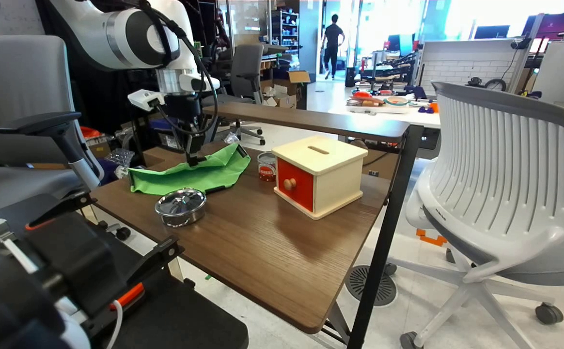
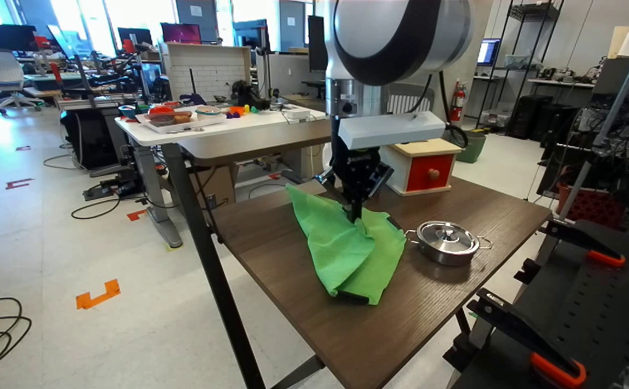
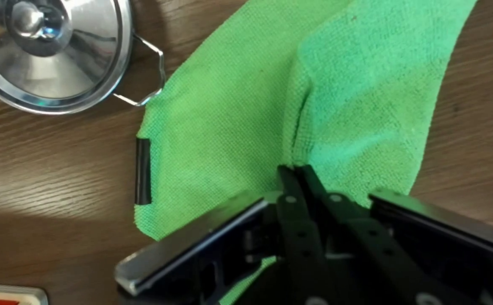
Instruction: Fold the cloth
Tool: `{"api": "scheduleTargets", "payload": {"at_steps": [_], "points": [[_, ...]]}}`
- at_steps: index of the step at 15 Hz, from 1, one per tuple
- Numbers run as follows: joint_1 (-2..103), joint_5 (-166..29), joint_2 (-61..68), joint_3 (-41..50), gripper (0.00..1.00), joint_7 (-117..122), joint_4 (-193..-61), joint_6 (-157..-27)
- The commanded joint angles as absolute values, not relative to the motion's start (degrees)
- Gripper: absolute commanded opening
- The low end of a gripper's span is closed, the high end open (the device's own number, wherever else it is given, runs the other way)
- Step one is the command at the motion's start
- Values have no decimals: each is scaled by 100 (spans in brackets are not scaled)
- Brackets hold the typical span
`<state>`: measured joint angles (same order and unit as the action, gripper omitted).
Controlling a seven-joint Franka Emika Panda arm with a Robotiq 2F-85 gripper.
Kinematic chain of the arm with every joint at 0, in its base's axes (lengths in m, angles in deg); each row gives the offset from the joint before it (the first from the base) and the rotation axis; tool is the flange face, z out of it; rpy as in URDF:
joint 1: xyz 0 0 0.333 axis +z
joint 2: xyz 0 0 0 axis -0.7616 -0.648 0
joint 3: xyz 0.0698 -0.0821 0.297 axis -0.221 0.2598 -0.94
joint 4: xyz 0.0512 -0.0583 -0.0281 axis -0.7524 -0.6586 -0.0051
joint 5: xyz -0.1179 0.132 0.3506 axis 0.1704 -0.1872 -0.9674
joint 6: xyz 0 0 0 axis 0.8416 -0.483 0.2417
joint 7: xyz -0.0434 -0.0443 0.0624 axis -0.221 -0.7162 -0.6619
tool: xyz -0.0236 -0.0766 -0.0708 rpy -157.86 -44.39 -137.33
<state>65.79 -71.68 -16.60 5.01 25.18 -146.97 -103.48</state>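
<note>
End effector (image 3: 295, 168) reads narrow: fingers together and, as I judge from the wrist view, pinching a ridge of the green cloth (image 2: 341, 246). Cloth lies on the table (image 1: 262, 252), one part doubled over, layers askew, edges unmatched; I log the fold as part-way. From the fingertips in the wrist view, the doubled flap runs between 1 and 2 o'clock, a black strip (image 3: 143, 171) sits on the cloth edge at 9, and the lidded pot (image 2: 448, 244) is at 10. I cannot tell whether its handle (image 3: 162, 70) touches the cloth or sits just beside it.

Risks, my estimate:
1. Snag. If I drag toward 10 o'clock, the hem may catch that handle and tow the pot.
2. Slip. I judge the pinch shallow, so a quick lift could free the ridge and let the fold collapse.
3. Skew. Pulling from mid-cloth rather than a corner will likely bunch the layers.
4. Knock. Swinging wide toward 8 o'clock could clip the red-and-cream box (image 1: 321, 177); a corner of it shows there.
</note>
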Motion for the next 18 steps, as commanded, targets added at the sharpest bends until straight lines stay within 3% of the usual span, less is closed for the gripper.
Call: {"api": "scheduleTargets", "payload": {"at_steps": [1,7,10,15,16,18], "points": [[6531,-7095,-1507,499,37,2444,-14860,-10298],[6543,-7099,-1389,482,82,2429,-14907,-10271],[6576,-7068,-1065,439,100,2369,-15041,-10238],[6427,-6993,-122,-14,100,1476,-15497,-9846],[6513,-6947,-662,162,100,1989,-15097,-10037],[6465,-6948,-321,-5,100,1738,-15292,-9905]]}}
